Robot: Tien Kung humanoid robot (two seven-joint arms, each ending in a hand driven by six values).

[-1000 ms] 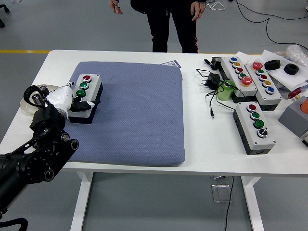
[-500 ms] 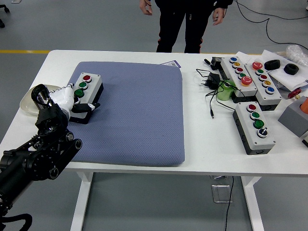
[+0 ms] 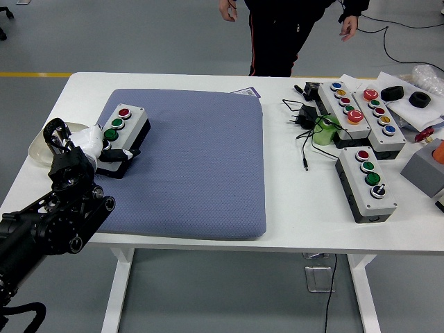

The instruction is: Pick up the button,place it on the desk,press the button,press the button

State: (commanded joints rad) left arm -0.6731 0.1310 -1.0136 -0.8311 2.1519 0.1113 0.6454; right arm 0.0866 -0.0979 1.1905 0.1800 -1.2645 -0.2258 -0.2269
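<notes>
1. Head view: a white table (image 3: 208, 239) carries a blue-grey pad (image 3: 194, 163) covering its left-centre area.
2. The button box (image 3: 123, 136) sits on the pad's left edge. Its lid shows a red, a green and a second green button in a row; the near end is covered by the hand.
3. The left arm (image 3: 48, 229) enters from the lower left corner. The left hand (image 3: 94, 144) lies against the near end of the button box, white palm facing up-left, dark fingers (image 3: 123, 154) resting on the box's near corner. Whether the fingers clamp the box or only touch it, cannot be told.
4. A pale dish (image 3: 38, 147) lies on the table just left of the hand, partly hidden by the arm.
5. The right arm is out of view.
6. On the right half of the table stand three more button boxes (image 3: 368, 184), a black plug with cable (image 3: 305, 121) and a green cup (image 3: 325, 130).
7. A person (image 3: 281, 35) in dark clothes stands at the far side, hands hanging free, well apart from the table's contents.
</notes>
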